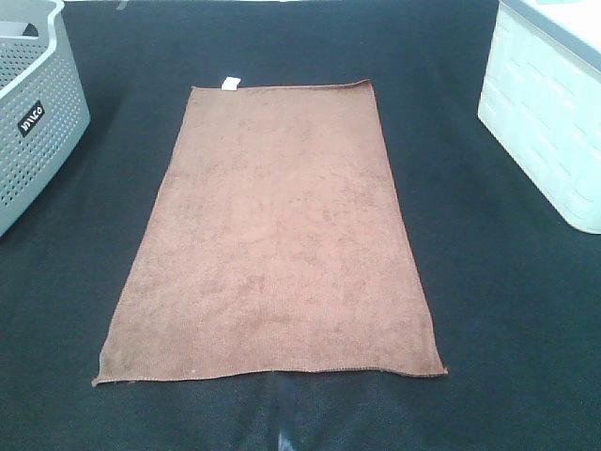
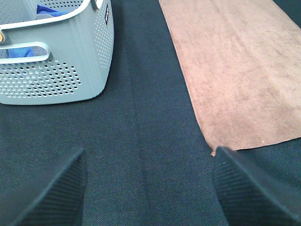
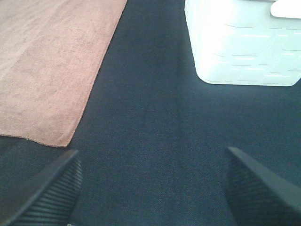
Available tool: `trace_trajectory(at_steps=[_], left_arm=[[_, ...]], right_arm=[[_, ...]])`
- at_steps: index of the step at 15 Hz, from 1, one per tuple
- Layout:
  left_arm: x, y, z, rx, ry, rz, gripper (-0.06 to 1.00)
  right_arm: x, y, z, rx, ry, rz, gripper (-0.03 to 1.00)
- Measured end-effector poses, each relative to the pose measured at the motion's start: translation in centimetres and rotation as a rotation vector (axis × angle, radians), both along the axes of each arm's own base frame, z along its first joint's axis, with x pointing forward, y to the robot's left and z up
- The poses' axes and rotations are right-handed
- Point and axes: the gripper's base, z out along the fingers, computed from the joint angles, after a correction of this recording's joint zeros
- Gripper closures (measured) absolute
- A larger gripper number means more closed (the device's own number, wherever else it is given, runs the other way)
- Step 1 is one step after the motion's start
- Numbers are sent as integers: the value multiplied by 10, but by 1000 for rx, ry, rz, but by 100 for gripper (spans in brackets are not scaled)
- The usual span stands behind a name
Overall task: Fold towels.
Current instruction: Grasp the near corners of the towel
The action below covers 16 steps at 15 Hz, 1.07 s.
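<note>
Brown towel (image 1: pixel 272 235) lies flat and unfolded, waiting for its first fold.
Nearest, the left gripper (image 2: pixel 149 157) and right gripper (image 3: pixel 153 155) hang with jaws apart and empty over the black table cover (image 1: pixel 507 310), each just outside a near corner of the towel, likely placed to pinch those corners. Beyond, the towel runs lengthwise to its white tag (image 1: pixel 229 83) on the far hem; a grey basket (image 1: pixel 38 122) and white bin (image 1: pixel 545 113) flank it, well clear.

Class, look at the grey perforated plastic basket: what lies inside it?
Inside the grey perforated plastic basket, blue fabric shows at the open top and through the handle slot. Its walls hide the rest, so the amount cannot be told.
</note>
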Motion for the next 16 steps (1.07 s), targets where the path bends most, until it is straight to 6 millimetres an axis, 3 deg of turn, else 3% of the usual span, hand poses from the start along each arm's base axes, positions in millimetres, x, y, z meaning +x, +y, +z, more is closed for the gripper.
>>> trace_trajectory(at_steps=[16], left_arm=[[0, 0, 0, 0, 0, 0, 23]], right_arm=[[0, 0, 0, 0, 0, 0, 20]])
